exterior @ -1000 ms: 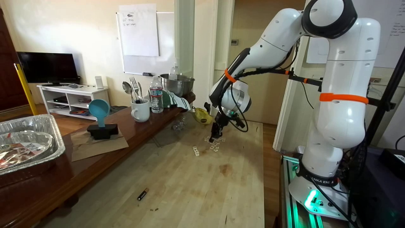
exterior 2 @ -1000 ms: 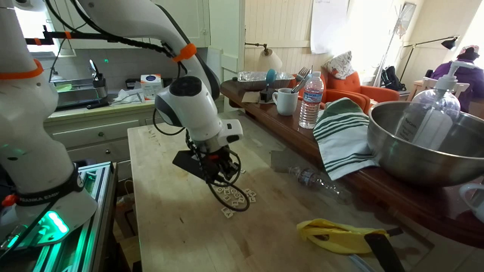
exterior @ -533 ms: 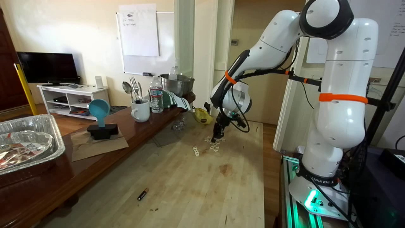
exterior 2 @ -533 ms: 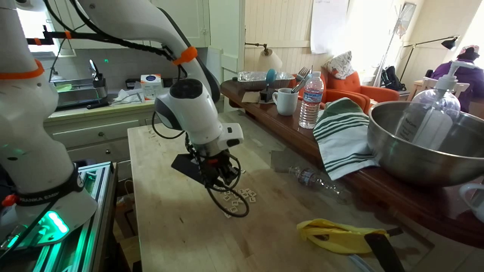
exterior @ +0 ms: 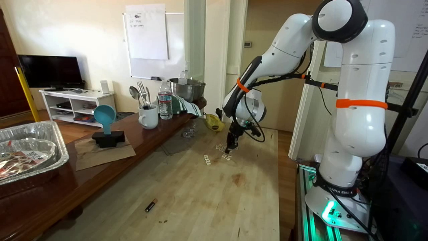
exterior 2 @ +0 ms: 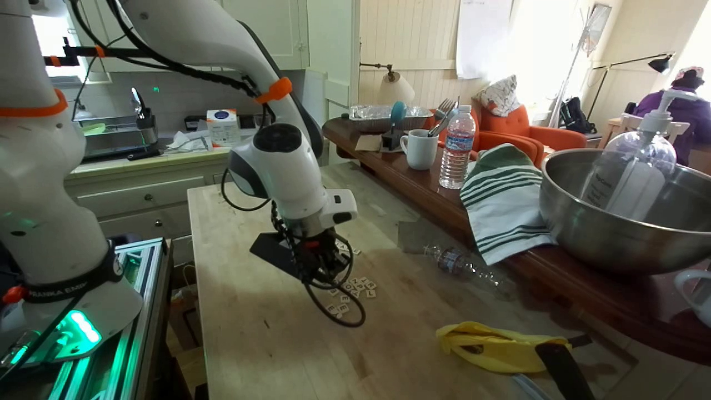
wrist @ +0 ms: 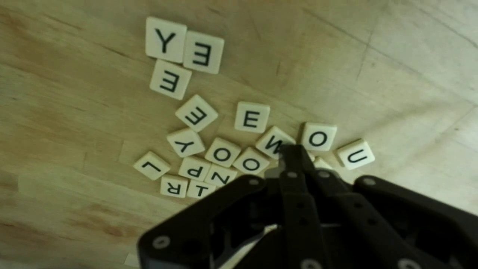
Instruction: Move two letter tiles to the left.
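"Letter tiles point(wrist: 252, 108), where are they sitting right now?"

"Flat on the wooden table point(wrist: 74, 134), kind of a mess tbh. In my wrist view they trail from the upper left of the frame down to the middle. Up in that corner there's a Y tile point(wrist: 165, 39) touching an E tile point(wrist: 203, 52) on its right, and a bigger bunch crowds around the centre."

"And the pincer point(wrist: 298, 155)?"

"Mine's closed, fingertips point(wrist: 292, 157) together. It sticks in from the bottom of the frame, a bit right of centre, and hides a corner of an M-or-W tile point(wrist: 270, 139). Touching it or hovering just above? Can't tell from here, sorry. In both exterior views it points down at the bunch."

"What's right of that tile?"

"An O tile point(wrist: 318, 137) just beside it, then a U tile point(wrist: 356, 154) just beside the O, its letter turned sideways."

"Any strays?"

"Yeah, in an exterior view a short row of tiles point(exterior: 207, 160) lies left of the bunch, near mid-frame, too small to read."

"Other stuff around?"

"Battery point(exterior: 151, 205), low and left of centre in an exterior view. In an exterior view too: a yellow object point(exterior 2: 494, 350), lower right."
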